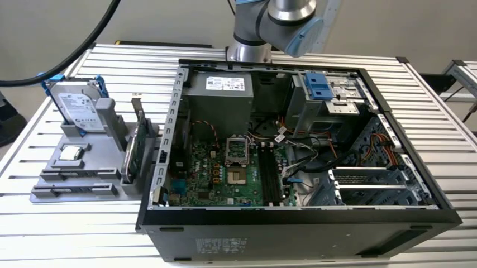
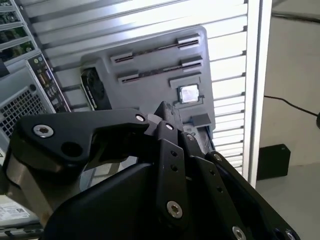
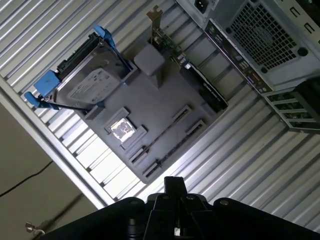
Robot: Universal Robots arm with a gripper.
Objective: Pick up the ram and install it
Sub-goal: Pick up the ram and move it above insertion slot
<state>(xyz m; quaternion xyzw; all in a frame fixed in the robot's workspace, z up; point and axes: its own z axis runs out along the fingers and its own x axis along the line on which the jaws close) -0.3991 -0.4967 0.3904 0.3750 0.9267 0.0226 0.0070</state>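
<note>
Slatted metal tabletop (image 1: 432, 111), open case (image 1: 298, 234) on it. The grey holder (image 3: 165, 100) carries a drive (image 3: 85, 87), card (image 3: 198, 86), chip (image 3: 121, 128) and the ram (image 3: 163, 132), which sits edge-on in its slot, well apart from the fingers (image 3: 173, 185). Those are closed on nothing, with the arm (image 1: 276, 22) behind the case.

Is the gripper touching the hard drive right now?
Apart. In the first wrist view the gripper hangs clear of the hard drive, gray holder between them.

Silver arm (image 1: 289, 12) with pale-blue joint cap (image 1: 307, 34); black gripper (image 2: 163, 114) linkage, silver screws (image 2: 174, 209).
</note>
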